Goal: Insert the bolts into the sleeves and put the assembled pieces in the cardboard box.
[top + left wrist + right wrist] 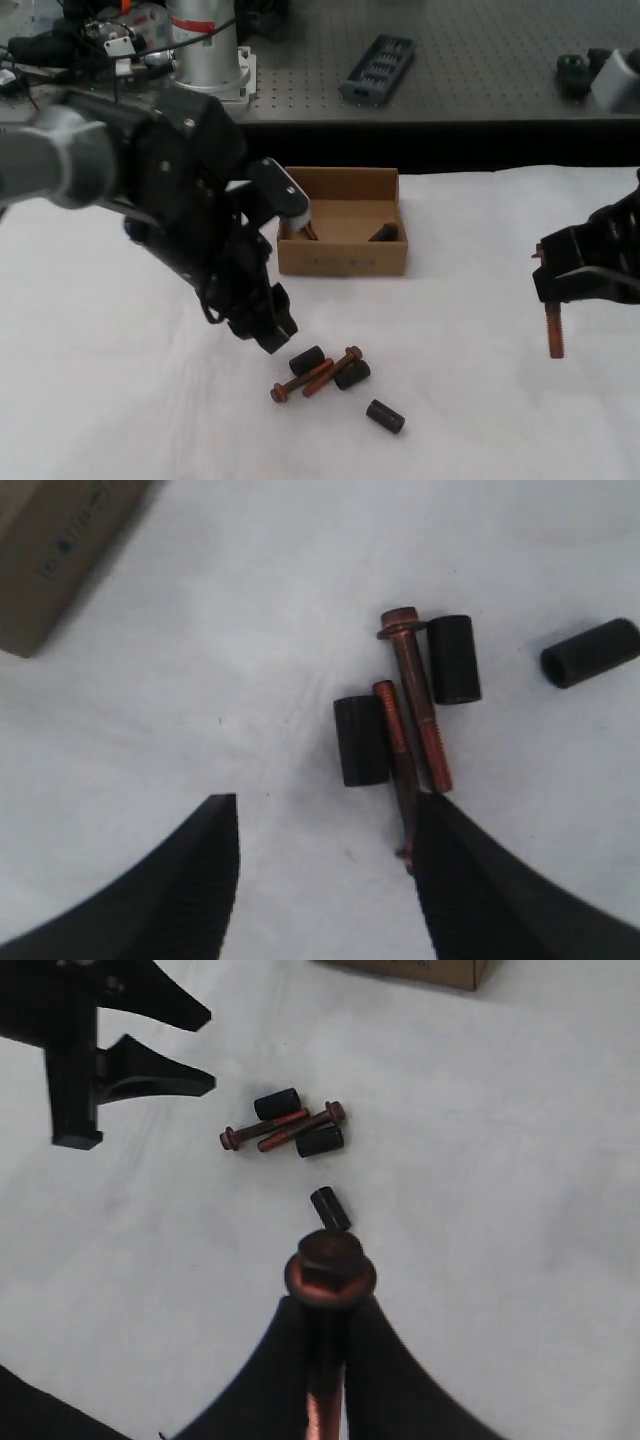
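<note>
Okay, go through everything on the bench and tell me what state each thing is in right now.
Left gripper: open, above the loose pile.
Right gripper: shut on a bolt.
Held bolt: upright, head up, no sleeve on it.
Loose bolts: two, lying flat, not in sleeves.
Sleeves: three, on their sides, no bolt in them.
Cardboard box: open, some pieces inside.

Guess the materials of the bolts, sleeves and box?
The bolts, held bolt included: metal, probably copper-coloured plated steel; reddish sheen, cut threads, flanged hex head. The sleeves: matte black, plastic or blackened metal, can't tell; plain smooth tubes, no shine. The box: cardboard; dull tan walls.
</note>
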Robot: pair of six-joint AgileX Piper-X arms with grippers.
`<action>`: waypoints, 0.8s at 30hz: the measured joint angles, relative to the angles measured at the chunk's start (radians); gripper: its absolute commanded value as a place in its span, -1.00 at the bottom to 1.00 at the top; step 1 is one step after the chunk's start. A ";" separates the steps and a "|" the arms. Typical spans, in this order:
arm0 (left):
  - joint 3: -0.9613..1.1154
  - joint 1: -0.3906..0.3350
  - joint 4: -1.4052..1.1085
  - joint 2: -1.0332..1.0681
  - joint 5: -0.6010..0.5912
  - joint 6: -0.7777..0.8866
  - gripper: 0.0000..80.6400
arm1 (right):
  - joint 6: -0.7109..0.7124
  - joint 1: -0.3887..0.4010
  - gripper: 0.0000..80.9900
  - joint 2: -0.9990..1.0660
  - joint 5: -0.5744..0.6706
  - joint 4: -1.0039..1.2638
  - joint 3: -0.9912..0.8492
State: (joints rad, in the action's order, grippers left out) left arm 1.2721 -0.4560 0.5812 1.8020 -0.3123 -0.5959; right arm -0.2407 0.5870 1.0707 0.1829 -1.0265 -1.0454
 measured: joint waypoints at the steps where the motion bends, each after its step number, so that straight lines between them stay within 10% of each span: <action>1: 0.009 -0.001 0.003 0.018 0.005 -0.004 -0.04 | 0.003 0.001 -0.95 -0.002 0.000 0.000 0.000; 24: 0.046 -0.074 0.044 0.117 0.069 -0.051 -0.04 | 0.024 -0.001 -0.95 -0.002 0.002 0.029 0.002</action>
State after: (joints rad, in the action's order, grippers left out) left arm 1.3182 -0.5304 0.6255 1.9185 -0.2431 -0.6471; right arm -0.2166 0.5858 1.0683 0.1849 -0.9974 -1.0436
